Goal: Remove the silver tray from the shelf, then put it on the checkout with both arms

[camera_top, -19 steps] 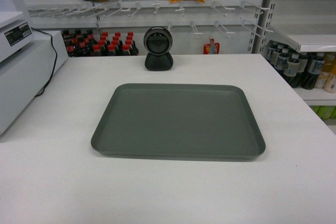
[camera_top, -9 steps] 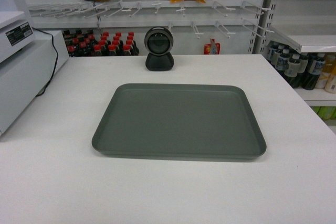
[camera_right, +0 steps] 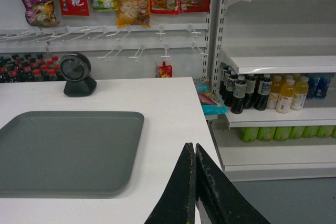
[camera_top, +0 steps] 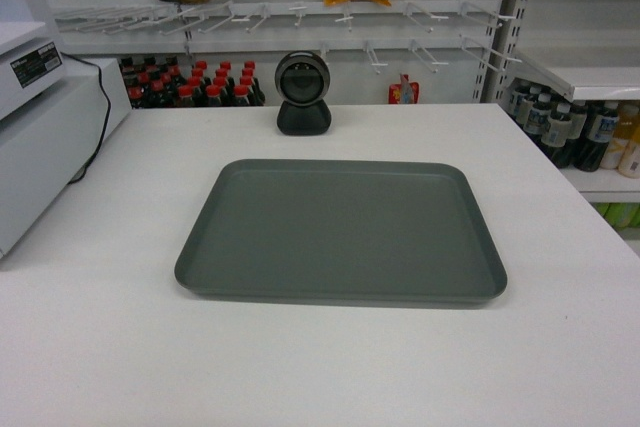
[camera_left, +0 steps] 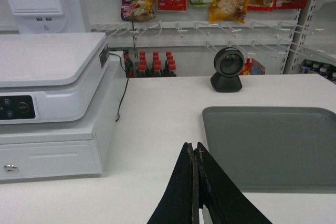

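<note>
placement is judged done, since the grey-green tray [camera_top: 340, 232] is laid flat on the checkout [camera_top: 120, 347] and left gripper [camera_left: 195, 153] and right gripper [camera_right: 195, 153] are pressed closed, empty.

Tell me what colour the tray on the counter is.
The tray is a plain matte grey-green with no markings; it shows best in the head view.

Bright, even overhead light fills all three views. The matte grey-green rectangular tray [camera_top: 340, 232] casts only a thin soft shadow along its near rim. Focus is sharp, without glare.
</note>
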Available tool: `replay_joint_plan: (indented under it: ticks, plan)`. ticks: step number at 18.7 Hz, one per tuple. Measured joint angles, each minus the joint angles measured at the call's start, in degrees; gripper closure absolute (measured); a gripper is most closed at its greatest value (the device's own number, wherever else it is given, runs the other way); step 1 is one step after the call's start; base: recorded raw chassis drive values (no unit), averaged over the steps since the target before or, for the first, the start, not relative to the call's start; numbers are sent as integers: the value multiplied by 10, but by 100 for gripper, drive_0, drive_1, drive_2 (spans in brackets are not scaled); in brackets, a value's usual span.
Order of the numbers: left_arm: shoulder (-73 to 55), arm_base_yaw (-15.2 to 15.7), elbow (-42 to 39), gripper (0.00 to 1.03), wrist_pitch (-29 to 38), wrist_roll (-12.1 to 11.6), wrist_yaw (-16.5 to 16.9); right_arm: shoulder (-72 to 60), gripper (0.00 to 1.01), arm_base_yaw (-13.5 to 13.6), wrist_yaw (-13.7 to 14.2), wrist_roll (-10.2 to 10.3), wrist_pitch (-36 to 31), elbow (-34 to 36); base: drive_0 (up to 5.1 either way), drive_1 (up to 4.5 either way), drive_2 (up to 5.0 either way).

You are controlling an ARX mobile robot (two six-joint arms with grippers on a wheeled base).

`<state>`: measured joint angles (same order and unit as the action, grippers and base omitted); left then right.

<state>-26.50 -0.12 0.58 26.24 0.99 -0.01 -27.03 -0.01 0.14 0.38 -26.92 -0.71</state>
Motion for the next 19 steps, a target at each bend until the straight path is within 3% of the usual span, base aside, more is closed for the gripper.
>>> replay_joint_plan:
  ticks: [2, 12, 15, 16, 17, 19]
  plan:
    - [41, 0, 0, 102, -40, 0, 0, 42, 98, 0, 0, 0, 42, 0, 0, 0, 0]
    - [99, 0, 0, 102, -95, 0, 0, 100, 98, 0, 0, 0, 97, 0, 0, 0, 0]
    - [145, 0, 0, 102, -142, 0, 0, 148, 98, 0, 0, 0, 145, 0, 0, 0, 0]
    - [177, 0, 0, 102, -181, 0, 0, 174, 98, 0, 0, 0, 173, 0, 0, 0, 0]
    - [239, 0, 0, 102, -267, 0, 2, 228, 98, 0, -2, 0, 258, 0, 0, 0, 0]
    - [259, 0, 2, 102, -263, 0, -2, 267, 98, 0, -2, 0, 265, -2, 0, 0, 0]
